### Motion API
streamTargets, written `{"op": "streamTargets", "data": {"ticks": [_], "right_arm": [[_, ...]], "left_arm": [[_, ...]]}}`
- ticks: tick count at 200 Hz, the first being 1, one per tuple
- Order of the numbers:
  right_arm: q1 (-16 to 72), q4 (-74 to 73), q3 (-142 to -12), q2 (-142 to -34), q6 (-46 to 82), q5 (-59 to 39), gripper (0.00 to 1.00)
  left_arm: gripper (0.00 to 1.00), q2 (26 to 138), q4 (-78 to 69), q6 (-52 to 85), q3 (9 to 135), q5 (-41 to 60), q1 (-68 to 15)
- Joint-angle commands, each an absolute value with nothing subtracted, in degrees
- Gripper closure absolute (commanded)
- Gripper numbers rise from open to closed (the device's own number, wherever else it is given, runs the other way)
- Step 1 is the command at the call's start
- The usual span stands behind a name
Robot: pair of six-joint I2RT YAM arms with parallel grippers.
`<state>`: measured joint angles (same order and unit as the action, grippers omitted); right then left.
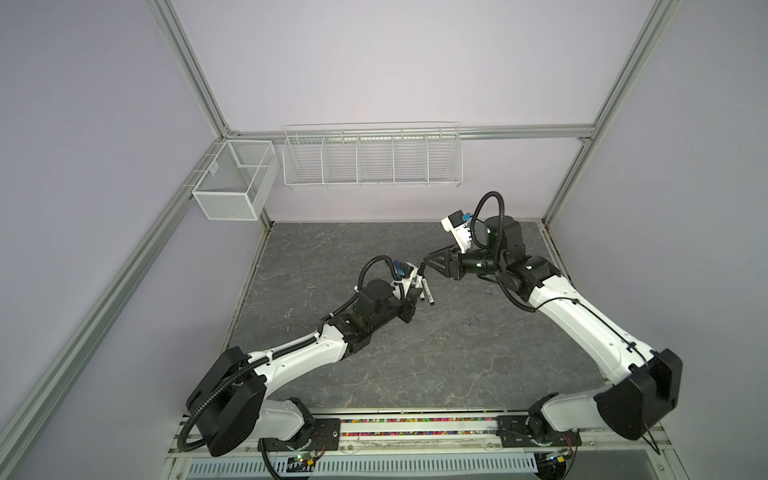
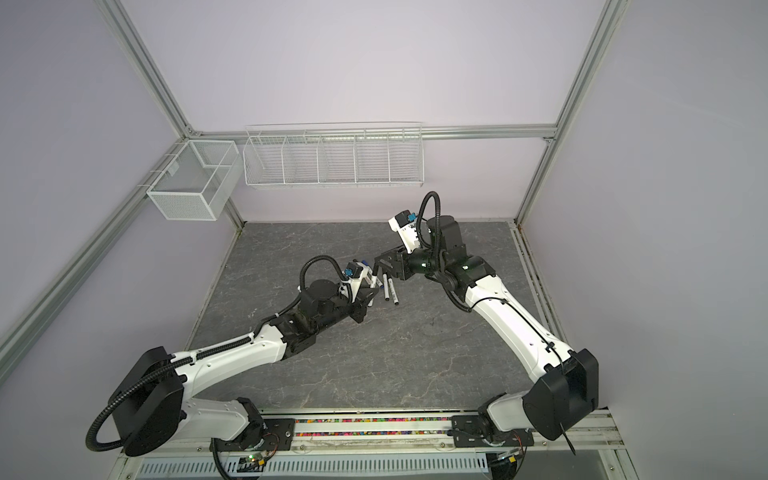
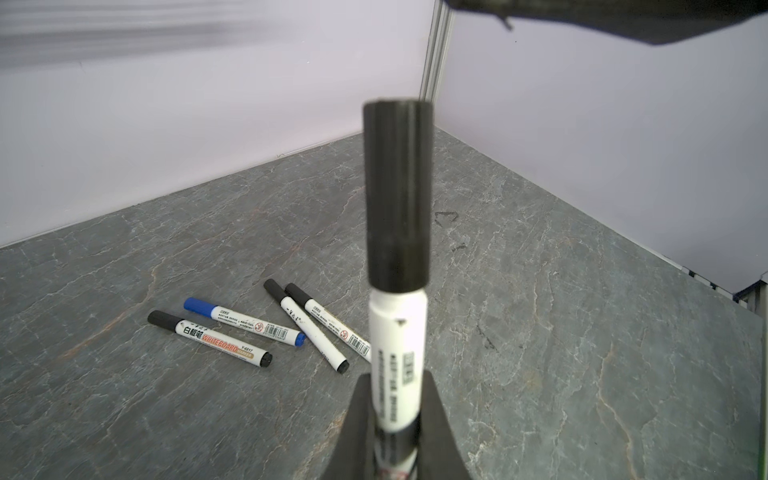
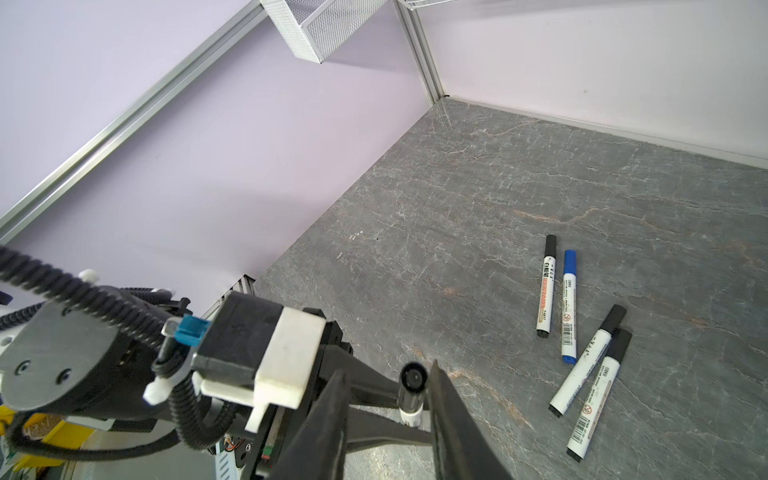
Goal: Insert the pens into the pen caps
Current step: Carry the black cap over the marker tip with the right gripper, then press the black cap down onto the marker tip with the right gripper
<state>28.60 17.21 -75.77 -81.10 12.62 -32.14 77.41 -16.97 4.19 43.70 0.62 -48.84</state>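
Nearest the lens, left wrist view: left gripper (image 3: 395, 388) at bottom centre, jaws pinched narrow on the barrel of the held pen (image 3: 397, 332). The pen runs up the middle of the frame. It has a white barrel with dark print and a black cap (image 3: 397, 195) seated on its far end. No gap shows between cap and barrel. This close-up is blurred.

Right wrist view: right gripper (image 4: 388, 370) at lower centre, jaws parted, one on either side of the same cap, seen here end-on. The gap on the frame-left side is clear. On the frame-right side the finger is just beside the cap; contact cannot be told. In a top view the right gripper (image 1: 430, 261) sits mid-frame, pointing frame-left toward the left arm's wrist.

Four more pens lie flat on the table (image 3: 561, 332), lower left of the left wrist view, all capped:
- WHITEBOARD pen (image 3: 210, 340), black cap, farthest left
- blue pen (image 3: 245, 322), just beside it
- third pen (image 3: 307, 326) and fourth pen (image 3: 331, 324), black caps, side by side, close against each other
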Motion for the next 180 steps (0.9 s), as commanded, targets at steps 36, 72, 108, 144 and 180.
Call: {"op": "streamTargets", "data": {"ticks": [36,72,108,144,180], "right_arm": [[29.19,16.69,-77.56,-85.58,14.07,-33.78,0.79],[30.81,20.47,-75.10,-85.44,11.75,-33.15,0.82],[31.24,23.16,-74.33,-85.41,10.81,-33.40,0.83],[29.74,20.50,-74.43,-84.75,13.17,-37.14,0.81],[29.40,20.21,-75.56,-84.97,13.51,-38.07,0.76]], "left_arm": [[1.00,76.94,-19.33,3.34,43.77,0.25,-49.20],[1.00,77.21,-19.69,2.58,44.42,-0.87,-49.20],[1.00,77.51,-19.78,1.65,45.13,-1.56,-49.17],[1.00,77.48,-19.68,1.49,45.22,-1.94,-49.18],[1.00,77.26,-19.69,1.41,44.70,-1.00,-49.29]]}}
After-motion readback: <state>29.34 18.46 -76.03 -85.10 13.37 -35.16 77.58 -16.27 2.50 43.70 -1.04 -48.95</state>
